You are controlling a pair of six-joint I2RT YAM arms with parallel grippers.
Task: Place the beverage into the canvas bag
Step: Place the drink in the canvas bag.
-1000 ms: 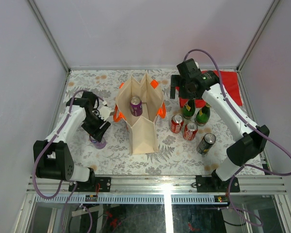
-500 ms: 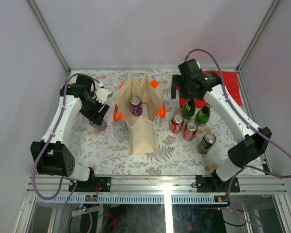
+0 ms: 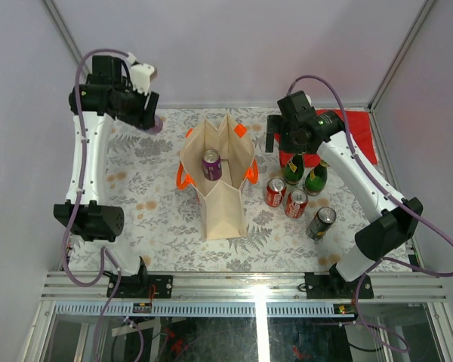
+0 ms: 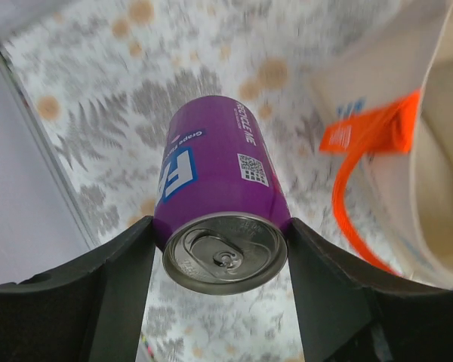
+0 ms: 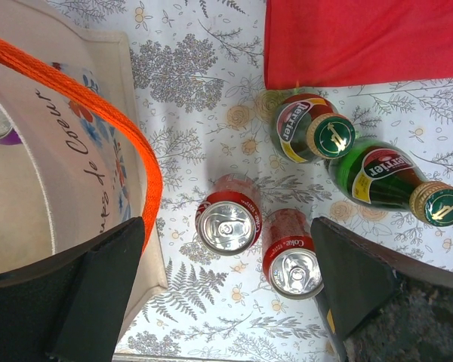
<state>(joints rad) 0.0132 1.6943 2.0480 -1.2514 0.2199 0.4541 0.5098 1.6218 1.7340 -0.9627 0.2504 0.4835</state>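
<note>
Left end effector (image 4: 220, 260) clamped purple can (image 4: 219, 181), well apart from canvas bag (image 3: 225, 210); can could snag an orange handle (image 4: 359, 147) going in. Right end effector (image 5: 226, 290) stood spread, empty.

The purple can (image 4: 220, 204) is clamped by its sides between the fingers of the left tool (image 4: 220, 260), its silver top towards the wrist, held clear of the counter at the far left. The canvas bag (image 3: 226, 211), beige with orange handles (image 3: 183, 179), stands open-mouthed mid-counter, to the right of the held can. A second purple can (image 3: 211, 164) stands upright inside it.
</note>
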